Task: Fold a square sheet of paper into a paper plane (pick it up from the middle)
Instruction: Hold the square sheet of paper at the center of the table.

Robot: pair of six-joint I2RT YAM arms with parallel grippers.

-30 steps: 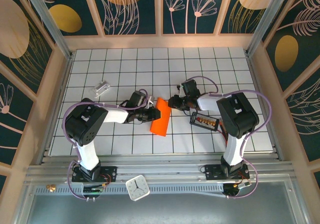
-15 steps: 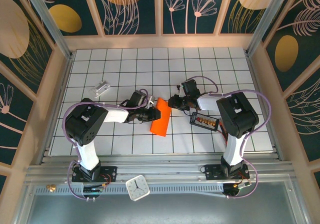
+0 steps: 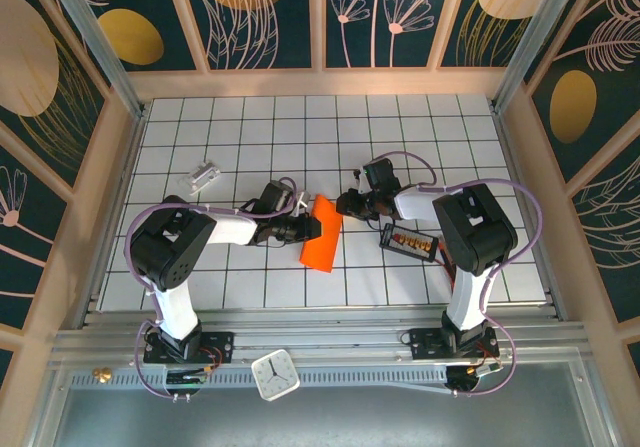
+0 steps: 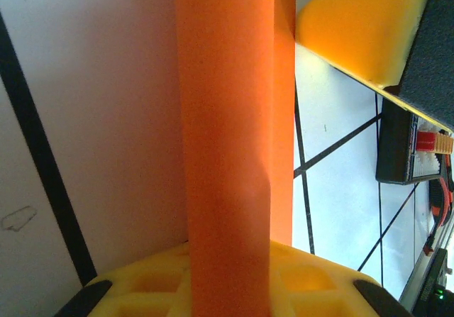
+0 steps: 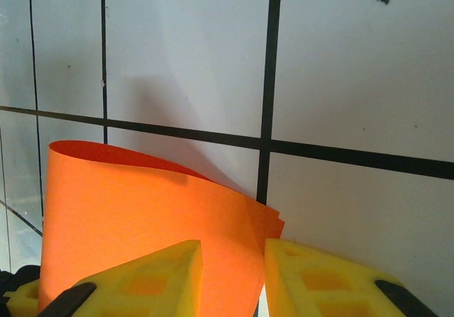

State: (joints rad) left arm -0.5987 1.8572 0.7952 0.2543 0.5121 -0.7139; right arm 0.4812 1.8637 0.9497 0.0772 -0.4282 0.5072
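The square sheet of paper point(image 3: 322, 239) is bright orange and folded into a narrow band lying at mid table. My left gripper point(image 3: 310, 229) is at the band's left edge. In the left wrist view the band point(image 4: 227, 154) rises from between the yellow fingers point(image 4: 319, 281) of the left gripper point(image 4: 228, 249), which is part open around it. My right gripper point(image 3: 345, 205) is at the band's far right corner. There its jaws point(image 5: 233, 249) stand slightly apart. The paper's curled corner point(image 5: 142, 210) lies behind one finger point(image 5: 149, 281) and reaches the other. The paper plane is out of view.
A small black tray point(image 3: 408, 241) with red-orange bits lies just right of the paper, under the right arm, and shows again point(image 4: 401, 147) in the left wrist view. A silvery-white block point(image 3: 203, 176) sits at the left. A white clock point(image 3: 273, 375) rests on the front rail.
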